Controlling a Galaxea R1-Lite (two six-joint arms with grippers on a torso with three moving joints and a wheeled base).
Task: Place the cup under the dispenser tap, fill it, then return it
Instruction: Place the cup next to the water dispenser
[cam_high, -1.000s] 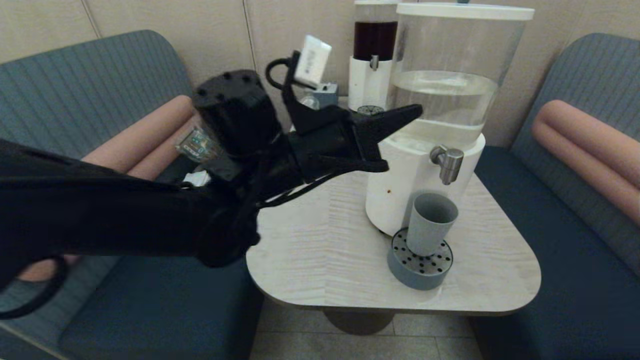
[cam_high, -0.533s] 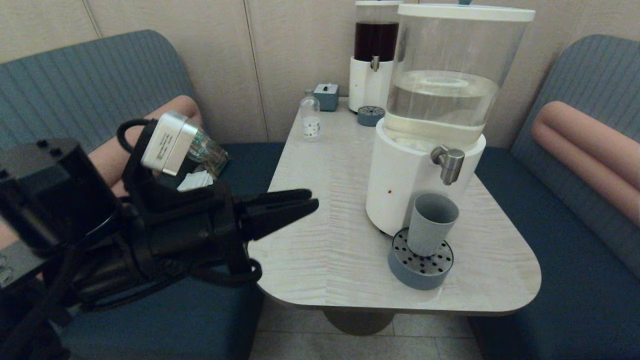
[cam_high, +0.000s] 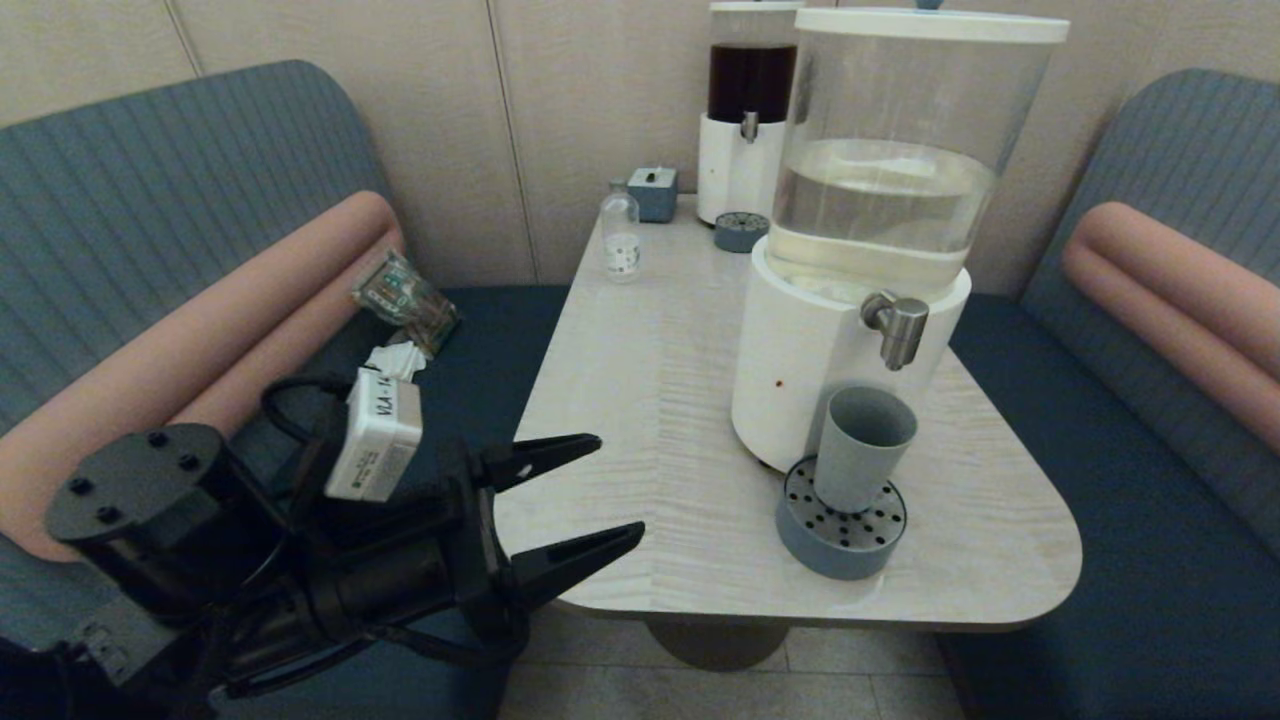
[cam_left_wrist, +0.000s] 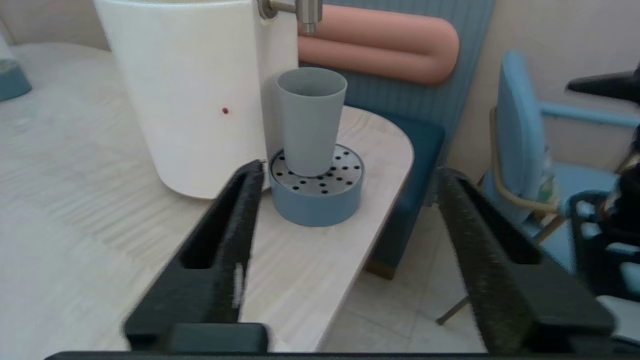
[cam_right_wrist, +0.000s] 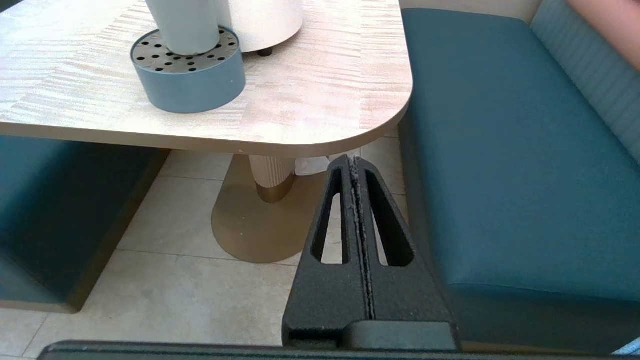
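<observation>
The grey-blue cup (cam_high: 860, 445) stands upright on the low round perforated tray (cam_high: 835, 555), right beneath the steel dispenser tap (cam_high: 895, 325) of the big white-based dispenser (cam_high: 800, 370). My left gripper (cam_high: 618, 487) hovers open at the table's near left edge, well to the left of the cup, with nothing between its fingers. The left wrist view has the cup (cam_left_wrist: 310, 125), tray (cam_left_wrist: 317, 207) and tap (cam_left_wrist: 305, 7) ahead of the open left gripper (cam_left_wrist: 350, 172). My right gripper (cam_right_wrist: 354, 160) is shut and empty, low by the table's near right corner, with the cup (cam_right_wrist: 185, 25) and tray (cam_right_wrist: 190, 90) beyond it.
At the table's back stand a dark-red-liquid dispenser (cam_high: 750, 100), a small tray (cam_high: 742, 232), a small bottle (cam_high: 621, 245) and a blue-grey box (cam_high: 653, 193). Blue benches flank the table (cam_high: 650, 400); a packet (cam_high: 405, 300) lies on the left bench.
My left arm has swung down and back from high over the table to its near left edge, and its fingers have spread apart. The cup has not moved.
</observation>
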